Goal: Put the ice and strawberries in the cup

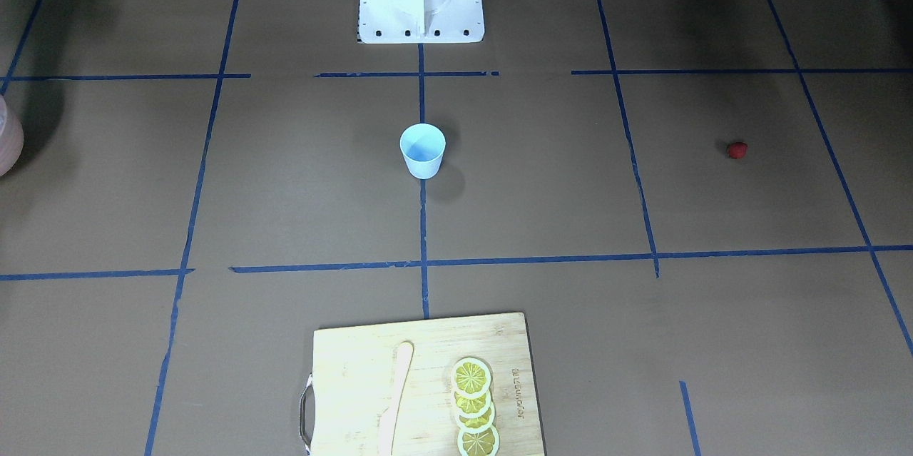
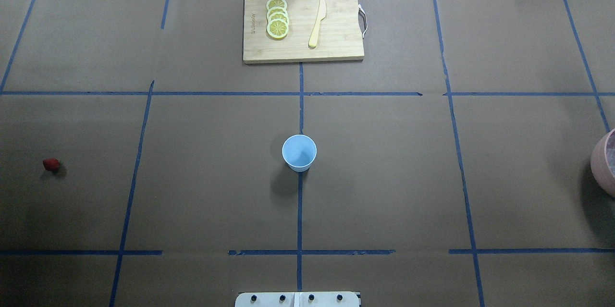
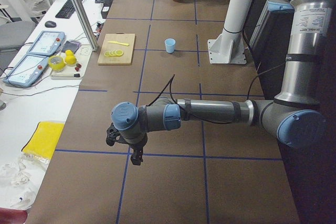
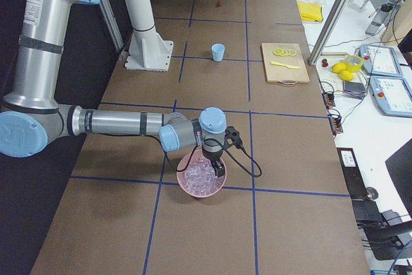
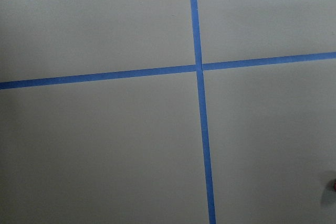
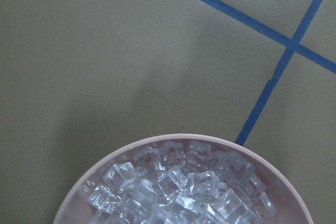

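Brown desk (image 1: 285, 192), blue tape (image 1: 424, 242); cutting board (image 1: 356, 370), lower centre, bears unreadable stamp (image 1: 518, 393). Cannot tell state of left jaws, right jaws.

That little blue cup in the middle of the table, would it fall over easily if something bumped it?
Likely light: the cup looks like thin plastic and appears empty from overhead. It is narrower at the base than at the rim, so a knock near the top might tip it. A low push would probably slide it across the table.
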### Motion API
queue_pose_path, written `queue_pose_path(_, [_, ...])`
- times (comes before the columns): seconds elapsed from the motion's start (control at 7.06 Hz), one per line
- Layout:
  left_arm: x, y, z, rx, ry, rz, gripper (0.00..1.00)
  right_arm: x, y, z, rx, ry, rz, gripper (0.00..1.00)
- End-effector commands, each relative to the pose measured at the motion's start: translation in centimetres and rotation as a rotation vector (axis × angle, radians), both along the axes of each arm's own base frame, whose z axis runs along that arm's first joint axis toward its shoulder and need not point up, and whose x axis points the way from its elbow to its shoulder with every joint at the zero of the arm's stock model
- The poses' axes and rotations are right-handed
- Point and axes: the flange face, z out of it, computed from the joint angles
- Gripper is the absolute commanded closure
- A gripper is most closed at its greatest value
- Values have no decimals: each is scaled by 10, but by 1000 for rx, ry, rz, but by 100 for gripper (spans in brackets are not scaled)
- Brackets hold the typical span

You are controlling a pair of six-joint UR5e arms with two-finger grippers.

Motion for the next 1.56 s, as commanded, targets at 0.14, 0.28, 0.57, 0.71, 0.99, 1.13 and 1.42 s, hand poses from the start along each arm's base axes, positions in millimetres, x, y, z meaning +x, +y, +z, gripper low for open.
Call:
queue_pose_path(0.14, [0, -1, -1, 3, 0, 0, 0, -16, -5, 10, -18, 20, -24, 1])
queue_pose_path(0.28, [0, -1, -1, 4, 0, 1, 0, -21, -8, 16, -26, 24, -33, 1])
queue_pose_path(0.57, [0, -1, -3, 7, 0, 1, 0, -25, -12, 21, -33, 26, -40, 1])
queue_pose_path(0.71, [0, -1, -3, 7, 0, 1, 0, -27, -11, 25, -42, 29, -45, 1])
queue_pose_path(0.99, [0, -1, -4, 9, 0, 1, 0, -29, -9, 28, -59, 28, -40, 2])
queue_pose_path(1.13, [0, -1, -4, 9, 0, 1, 0, -30, -10, 26, -67, 26, -30, 3])
queue_pose_path(1.42, [0, -1, -4, 9, 0, 1, 0, -31, -10, 24, -61, 24, -31, 5])
